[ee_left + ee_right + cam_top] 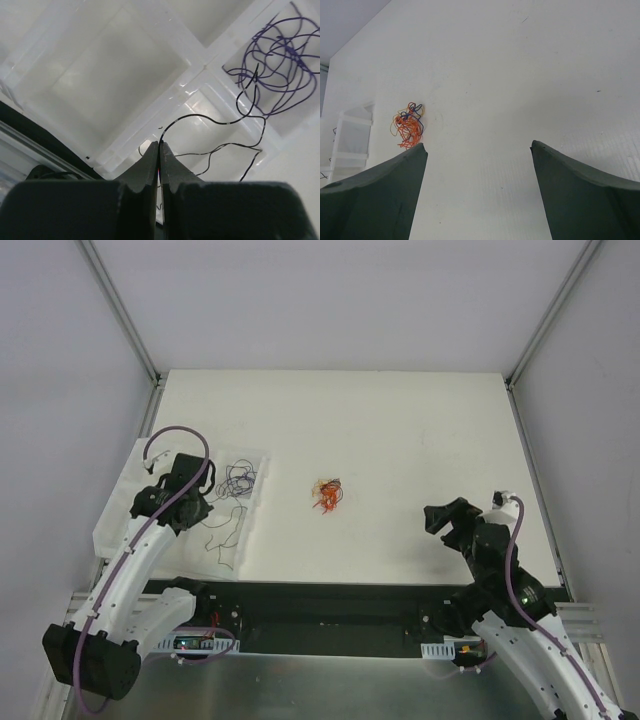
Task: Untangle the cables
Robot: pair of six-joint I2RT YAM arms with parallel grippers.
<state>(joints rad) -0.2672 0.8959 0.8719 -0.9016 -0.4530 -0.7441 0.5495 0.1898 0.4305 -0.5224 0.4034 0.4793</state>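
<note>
Step (judged): depositing | left gripper (160, 144) clamped on black wire (210, 117), tray (115, 75) beneath | right gripper (477, 150) wide, empty, knot (409, 125) ahead-left | next: release into compartment.

The overhead camera takes in the whole white table (400, 420). The left wrist camera sits close above the clear compartmented plastic tray (115, 75). The right wrist camera skims low, sharing the small orange wire knot (409, 127) with overhead.

A tangled orange-red knot (328, 495) lies mid-table; to its left, purple curls (240, 476) lie farther back and a loose black wire (225, 530) nearer.
</note>
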